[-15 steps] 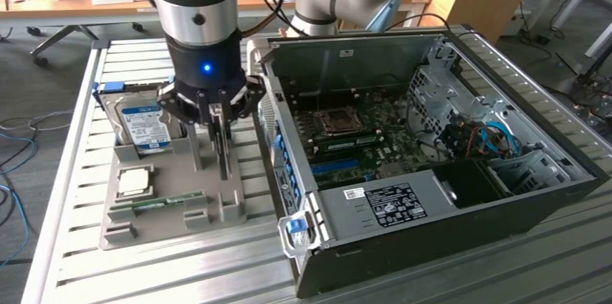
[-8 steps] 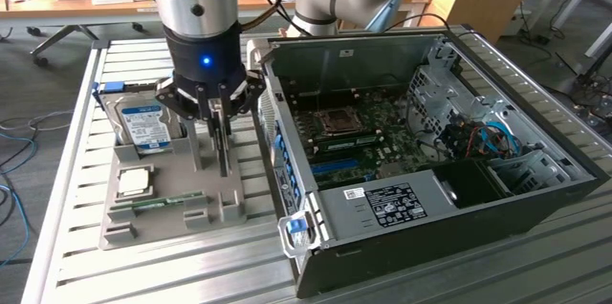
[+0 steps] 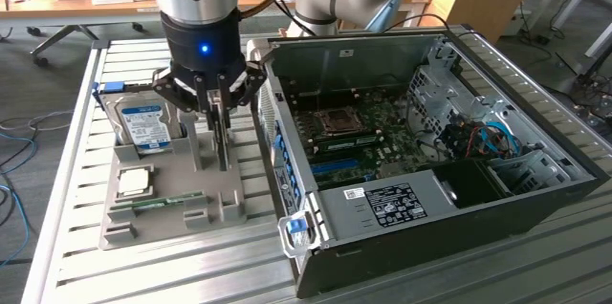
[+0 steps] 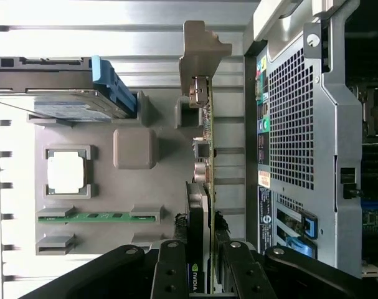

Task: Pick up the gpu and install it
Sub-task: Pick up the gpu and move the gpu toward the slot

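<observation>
The gpu (image 3: 223,143) hangs on edge above the grey holder tray (image 3: 191,196), close to the open computer case (image 3: 535,196). In the wrist view the gpu (image 4: 205,156) shows edge-on: a green board with a dark cooler, its silver bracket (image 4: 201,53) at the far end. My gripper (image 3: 218,114) hangs straight above it. The black fingers (image 4: 175,271) press against both faces of the card, so the gripper (image 4: 202,255) is shut on it. The card's lower edge is clear of the tray.
The tray holds a hard drive (image 3: 143,126) with a blue-white label, a CPU (image 3: 134,181) and a RAM stick (image 3: 158,202). Inside the case lies the motherboard (image 3: 359,139). The case's rear panel (image 4: 294,137) stands just beside the card. Everything rests on a slatted metal table (image 3: 143,275).
</observation>
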Controlling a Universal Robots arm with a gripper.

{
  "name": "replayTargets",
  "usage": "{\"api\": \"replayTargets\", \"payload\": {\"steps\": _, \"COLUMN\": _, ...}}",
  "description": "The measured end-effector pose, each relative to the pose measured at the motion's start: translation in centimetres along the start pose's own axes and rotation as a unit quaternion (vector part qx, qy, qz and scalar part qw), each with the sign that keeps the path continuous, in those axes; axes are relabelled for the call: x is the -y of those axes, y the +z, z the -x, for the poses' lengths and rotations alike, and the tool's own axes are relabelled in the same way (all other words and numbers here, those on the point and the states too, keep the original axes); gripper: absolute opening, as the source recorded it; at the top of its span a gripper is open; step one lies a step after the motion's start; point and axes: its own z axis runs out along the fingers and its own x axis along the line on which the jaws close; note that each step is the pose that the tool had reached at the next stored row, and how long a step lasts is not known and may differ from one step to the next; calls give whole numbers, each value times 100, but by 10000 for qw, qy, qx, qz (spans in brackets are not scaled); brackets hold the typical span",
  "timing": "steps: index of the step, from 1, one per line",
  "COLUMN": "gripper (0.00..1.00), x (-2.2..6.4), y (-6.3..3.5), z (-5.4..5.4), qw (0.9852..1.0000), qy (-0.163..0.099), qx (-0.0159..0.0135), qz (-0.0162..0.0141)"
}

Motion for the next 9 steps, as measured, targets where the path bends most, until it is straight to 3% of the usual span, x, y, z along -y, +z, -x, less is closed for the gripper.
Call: {"api": "replayTargets", "payload": {"steps": 9, "gripper": 27, "x": -12, "y": -165, "z": 5, "qw": 10000, "qy": 0, "qx": 0, "qz": 0}}
